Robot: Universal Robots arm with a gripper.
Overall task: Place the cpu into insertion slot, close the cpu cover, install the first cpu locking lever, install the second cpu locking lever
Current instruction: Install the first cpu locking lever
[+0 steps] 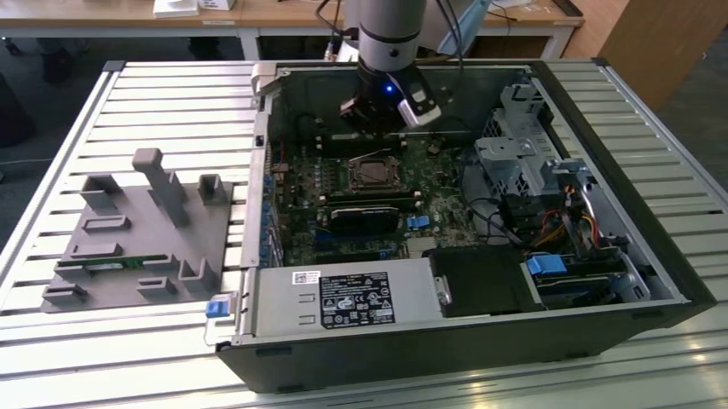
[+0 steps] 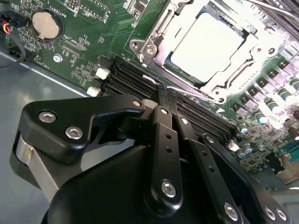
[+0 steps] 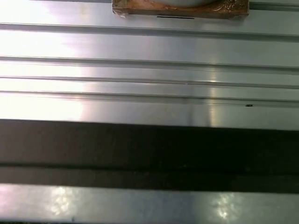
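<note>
In the second wrist view our hand (image 2: 163, 95) is the nearest thing: black links and bolts, with the two fingers (image 2: 164, 140) pressed together at their tips and nothing between them. So the hand is closed and holds nothing. The tips hang just above the long black slots (image 2: 140, 79) on the green board (image 2: 84, 28).

A little farther on sits the cpu (image 2: 210, 42). It is a flat square with a pale silver face, and it lies level inside the insertion slot (image 2: 152, 49), so we think that step is done. The cpu cover (image 2: 252, 49) is a thin metal frame around the chip with its middle cut out, and it looks folded down (though we cannot tell if it is locked). A thin wire lever (image 2: 187, 91) runs along the near edge of the socket, close to our fingertips, which is likely why the hand is down here with its fingers pinched shut.

In the exterior view the computer case (image 1: 683, 281) lies open on the ribbed tabletop (image 1: 170, 85), so the board faces up to us. A grey parts holder (image 1: 142, 230) rests well apart, toward the exterior view's left.
</note>
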